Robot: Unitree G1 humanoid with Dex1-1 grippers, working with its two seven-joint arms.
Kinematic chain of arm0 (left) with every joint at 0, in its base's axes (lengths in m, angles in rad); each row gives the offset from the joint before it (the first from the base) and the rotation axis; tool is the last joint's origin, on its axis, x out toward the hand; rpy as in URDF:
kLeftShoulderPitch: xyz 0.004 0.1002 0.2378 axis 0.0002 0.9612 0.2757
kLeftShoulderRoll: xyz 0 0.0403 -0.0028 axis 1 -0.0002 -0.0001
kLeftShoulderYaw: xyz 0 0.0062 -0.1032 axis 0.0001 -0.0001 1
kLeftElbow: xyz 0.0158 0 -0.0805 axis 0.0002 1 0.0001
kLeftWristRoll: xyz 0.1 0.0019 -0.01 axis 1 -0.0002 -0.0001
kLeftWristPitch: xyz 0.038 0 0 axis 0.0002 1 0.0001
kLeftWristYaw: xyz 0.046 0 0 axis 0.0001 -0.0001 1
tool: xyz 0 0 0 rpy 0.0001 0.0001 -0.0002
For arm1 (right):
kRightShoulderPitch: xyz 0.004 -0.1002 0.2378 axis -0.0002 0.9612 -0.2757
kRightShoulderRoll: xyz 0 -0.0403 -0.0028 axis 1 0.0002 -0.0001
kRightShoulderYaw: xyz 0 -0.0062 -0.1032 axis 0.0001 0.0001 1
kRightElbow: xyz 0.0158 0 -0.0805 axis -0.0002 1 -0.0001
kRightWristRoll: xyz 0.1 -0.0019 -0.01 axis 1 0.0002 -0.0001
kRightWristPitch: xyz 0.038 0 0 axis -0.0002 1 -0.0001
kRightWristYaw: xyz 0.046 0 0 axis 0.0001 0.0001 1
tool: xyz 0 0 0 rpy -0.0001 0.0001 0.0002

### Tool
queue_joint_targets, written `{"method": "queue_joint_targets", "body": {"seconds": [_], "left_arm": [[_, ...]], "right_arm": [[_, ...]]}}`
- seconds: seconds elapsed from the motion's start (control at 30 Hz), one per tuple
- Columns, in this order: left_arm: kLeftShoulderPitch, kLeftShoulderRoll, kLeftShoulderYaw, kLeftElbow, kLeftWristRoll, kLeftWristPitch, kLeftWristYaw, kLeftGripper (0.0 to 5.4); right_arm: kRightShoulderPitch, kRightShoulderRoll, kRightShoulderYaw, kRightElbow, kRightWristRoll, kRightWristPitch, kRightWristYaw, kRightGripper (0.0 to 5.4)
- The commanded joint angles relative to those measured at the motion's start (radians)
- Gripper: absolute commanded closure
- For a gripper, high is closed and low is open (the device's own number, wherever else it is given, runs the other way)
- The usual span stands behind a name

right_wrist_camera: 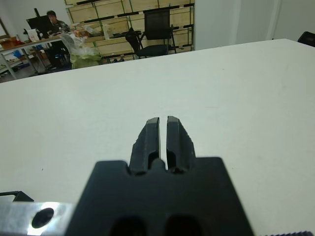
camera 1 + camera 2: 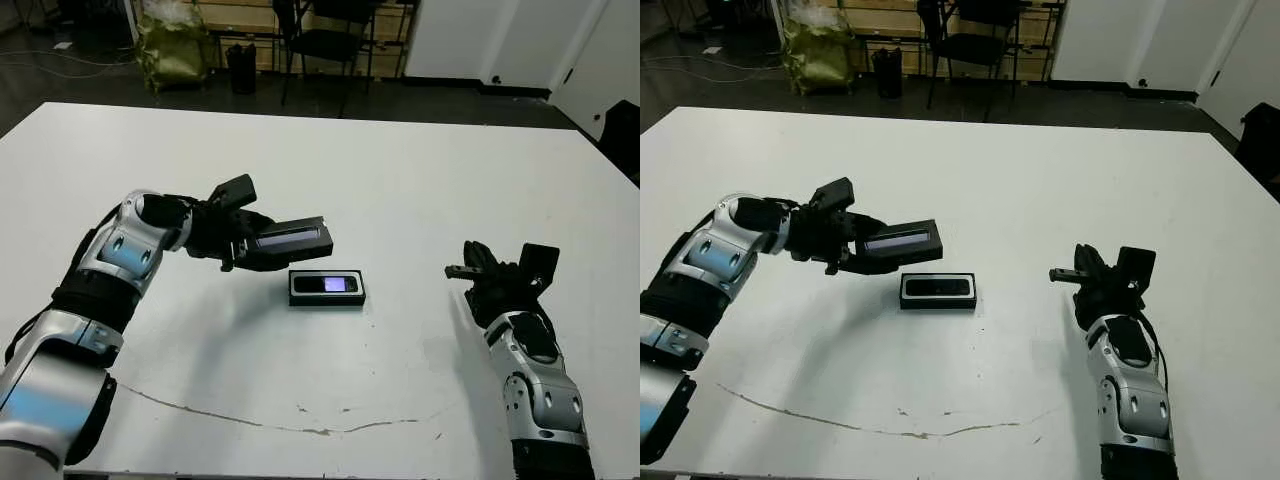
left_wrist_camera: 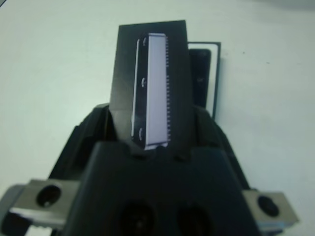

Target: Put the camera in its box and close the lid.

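- Slim black bar-shaped camera [image 2: 327,285] is seen seated in the shallow white-lined black box [image 2: 297,297], centre of frame.
- Flat black lid with greyish strip [image 2: 287,240] is held clamped by the left gripper [image 2: 243,252], just upper left of the box.
- Closing step judged in hand; lid must be squared over the box and lowered.
- Right gripper [image 1: 163,137] is seen closed and empty, lower right, well apart.

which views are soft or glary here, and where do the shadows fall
Left wrist view: soft overall, and the lid's strip glares pale. Left eye view: sharp, with a faint shadow on the table under the left gripper, beside the box; the camera shows a bright patch. Right wrist view: the right gripper is crisp, the background room softer.
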Motion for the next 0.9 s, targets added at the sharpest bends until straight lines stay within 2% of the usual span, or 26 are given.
{"method": "queue_joint_targets", "body": {"seconds": [0.03, 0.3, 0.4, 0.57, 0.7, 0.77, 0.9], "left_arm": [[0.028, -0.007, -0.015, 0.010, 0.005, -0.005, -0.015, 2.67], [0.023, -0.048, -0.001, 0.106, -0.027, -0.034, -0.076, 2.67], [0.017, -0.064, -0.007, 0.151, -0.013, -0.071, -0.074, 2.67], [0.013, -0.075, -0.023, 0.182, 0.018, -0.133, -0.072, 2.67], [0.017, -0.081, -0.019, 0.190, 0.021, -0.141, -0.070, 2.67], [0.022, -0.080, -0.022, 0.178, 0.032, -0.143, -0.050, 2.67], [0.029, -0.083, -0.018, 0.155, 0.041, -0.112, -0.018, 2.67]], "right_arm": [[0.002, -0.011, 0.003, -0.003, -0.020, 0.016, -0.025, 5.40], [0.004, -0.024, -0.002, 0.006, -0.017, -0.004, -0.005, 5.40], [0.003, -0.026, -0.001, 0.021, -0.013, -0.023, 0.007, 5.40], [0.004, -0.020, 0.000, 0.004, -0.016, -0.004, -0.014, 5.40], [0.006, -0.025, 0.005, 0.006, -0.028, -0.009, -0.018, 5.40], [0.003, -0.032, 0.001, 0.032, -0.022, -0.039, 0.003, 5.40], [0.004, -0.023, -0.001, 0.021, -0.018, -0.022, -0.010, 5.40]]}}
